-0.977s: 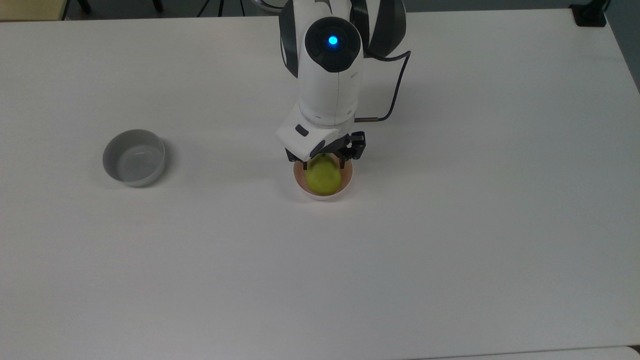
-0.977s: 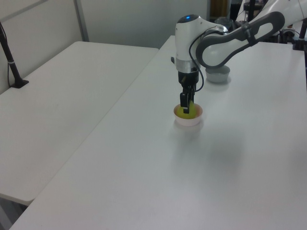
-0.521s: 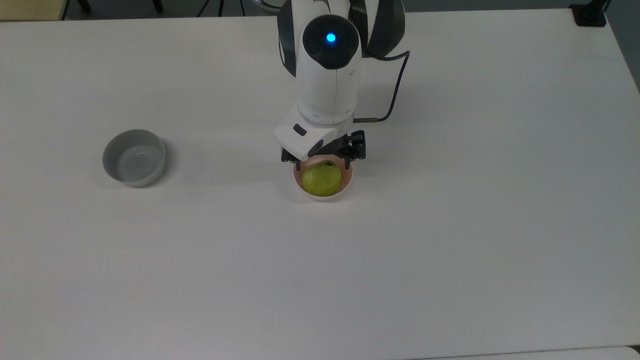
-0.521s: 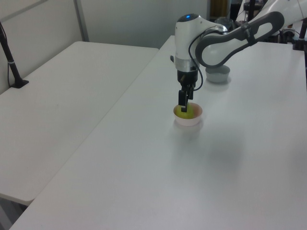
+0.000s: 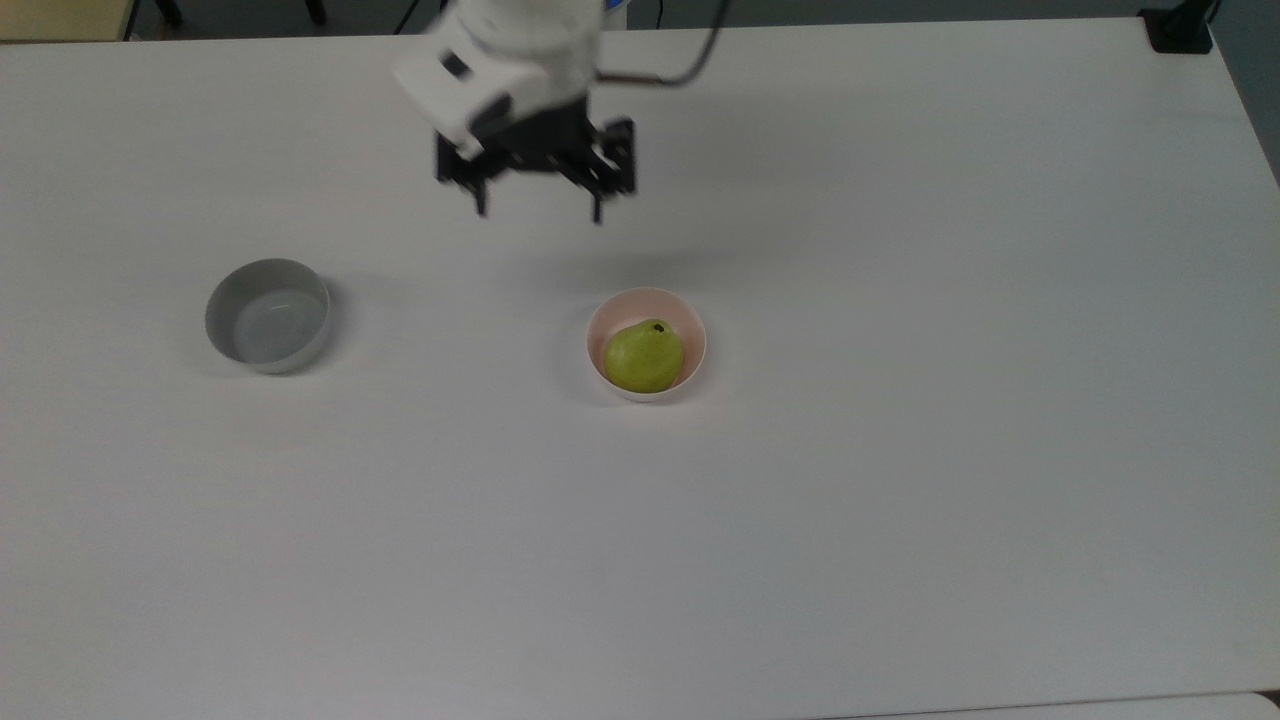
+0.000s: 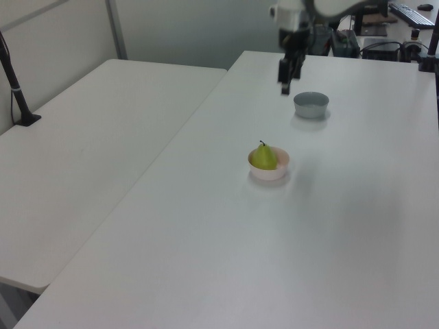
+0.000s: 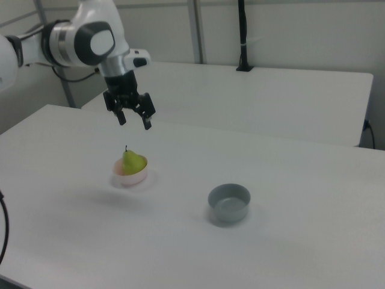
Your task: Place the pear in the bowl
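Pear (image 5: pixel 644 356), yellow-green with its stem up, sits inside the pink bowl (image 5: pixel 689 318) on the white counter (image 5: pixel 900 450). Well apart from it, raised above the counter, hangs the gripper (image 5: pixel 540 212), its jaws spread and empty. A grey bowl (image 5: pixel 267 316) stands off toward the top view's left.

Lighting: even, bright, diffuse overhead. Shadows: soft, faint on white counter (image 5: pixel 900 500). Blur: end effector (image 5: pixel 537 205) motion-smeared in top view. Glare: none strong.
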You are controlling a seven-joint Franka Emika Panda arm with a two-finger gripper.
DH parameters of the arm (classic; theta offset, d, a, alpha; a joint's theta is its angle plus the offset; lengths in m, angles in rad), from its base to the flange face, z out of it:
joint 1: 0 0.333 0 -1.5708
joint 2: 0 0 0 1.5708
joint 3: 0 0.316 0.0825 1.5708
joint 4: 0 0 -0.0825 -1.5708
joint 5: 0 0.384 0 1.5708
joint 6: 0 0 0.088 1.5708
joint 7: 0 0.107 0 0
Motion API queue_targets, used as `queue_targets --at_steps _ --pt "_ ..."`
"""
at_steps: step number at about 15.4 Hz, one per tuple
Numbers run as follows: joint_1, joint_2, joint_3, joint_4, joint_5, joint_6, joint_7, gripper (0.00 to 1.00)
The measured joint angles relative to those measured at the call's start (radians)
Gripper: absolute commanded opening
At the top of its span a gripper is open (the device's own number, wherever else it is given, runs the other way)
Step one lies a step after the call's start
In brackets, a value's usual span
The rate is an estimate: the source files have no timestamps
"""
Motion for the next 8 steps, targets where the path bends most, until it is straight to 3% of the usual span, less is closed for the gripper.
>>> queue_targets --at_steps 5,8 --pt "-0.002 -0.138 -0.127 -0.002 0.026 -0.153 -0.083 1.0" --pt "-0.002 -0.16 -0.142 -0.005 0.029 -0.169 -0.088 1.0"
